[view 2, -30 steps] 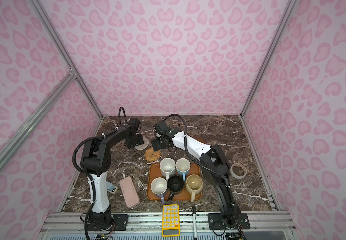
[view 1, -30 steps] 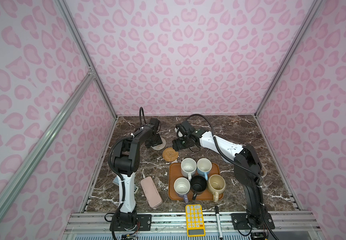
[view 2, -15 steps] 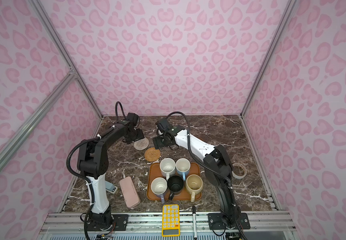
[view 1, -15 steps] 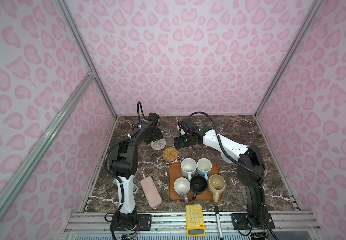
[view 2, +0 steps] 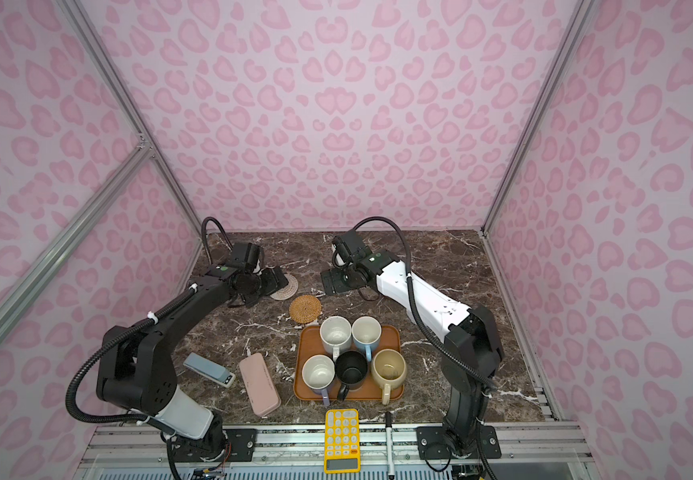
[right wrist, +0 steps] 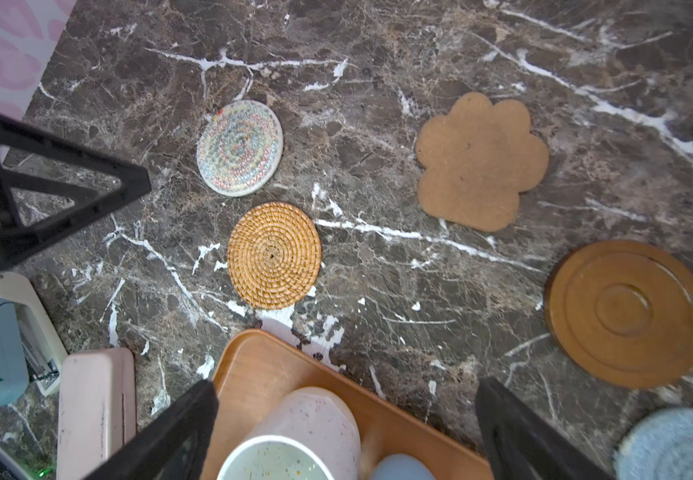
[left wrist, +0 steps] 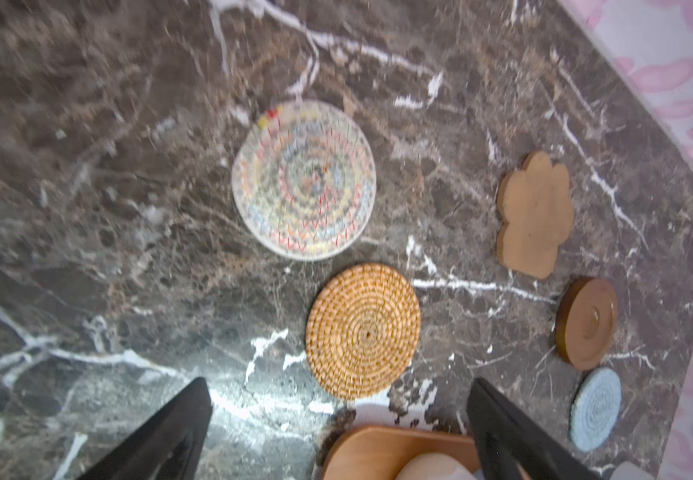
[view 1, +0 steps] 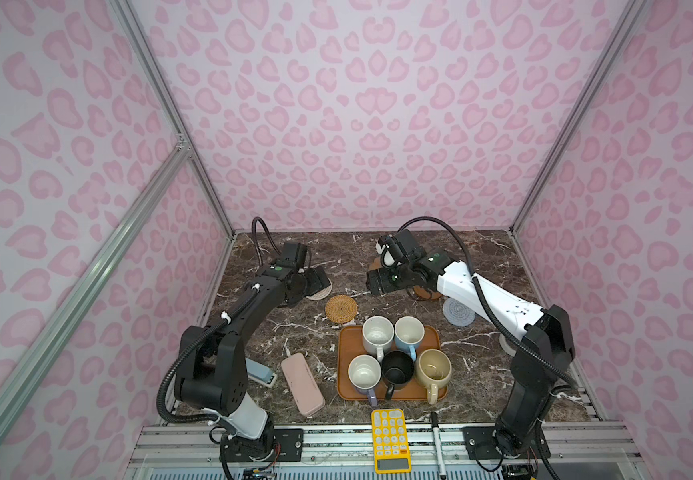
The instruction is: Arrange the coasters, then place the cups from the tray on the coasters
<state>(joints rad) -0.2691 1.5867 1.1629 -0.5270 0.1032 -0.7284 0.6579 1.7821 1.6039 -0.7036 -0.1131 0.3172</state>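
Since a second ago both claws have spread. The left claw (left wrist: 340, 386) and the right claw (right wrist: 347, 384) now stand wide with nothing between their fingers, each raised above the marble tabletop (view 1: 291, 332). The cups have not moved. The five coasters lie flat and apart at the far part of the tabletop: the white woven coaster (left wrist: 303, 180) with coloured stitching, the tan rattan coaster (left wrist: 363, 330) just beside it, the cork paw coaster (right wrist: 482, 160), the dark wooden disc (right wrist: 627, 311) with turned rings, and the grey-blue crocheted coaster (view 1: 459, 312). All five cups stand upright on the orange-brown tray (view 1: 347, 386), nearer the front: speckled white cup (view 1: 377, 336), light blue cup (view 1: 409, 332), lavender cup (view 1: 364, 374), black cup (view 1: 397, 368), cream-yellow cup (view 1: 433, 370). In both top views the left claw covers part of the white woven coaster, and the right arm hides most or all of the cork paw coaster and the dark wooden disc. The left wrist view is blurred.
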